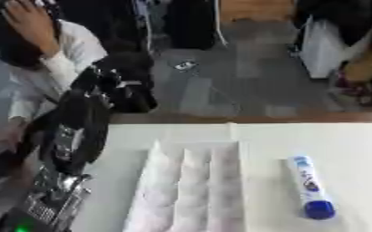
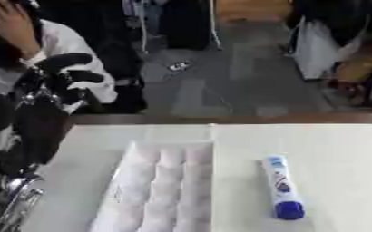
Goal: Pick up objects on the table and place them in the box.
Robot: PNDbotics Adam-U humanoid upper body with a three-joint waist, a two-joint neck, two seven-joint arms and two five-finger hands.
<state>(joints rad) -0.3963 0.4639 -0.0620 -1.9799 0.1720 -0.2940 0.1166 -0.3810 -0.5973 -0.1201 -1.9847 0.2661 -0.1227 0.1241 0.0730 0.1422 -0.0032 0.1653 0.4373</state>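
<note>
A white tube with a blue cap lies on the white table, right of the box, cap toward me. The shallow white box sits at the table's middle, with pale ridged lining and nothing else visible in it. My black left hand is raised over the table's far left corner, well above and left of the box. Its fingers are loosely bent and hold nothing. My left arm runs down the left edge. The right hand does not show.
A person in a white top sits beyond the table's far left corner, close behind my left hand. The table's brown far edge borders a grey floor with dark furniture and bags farther back.
</note>
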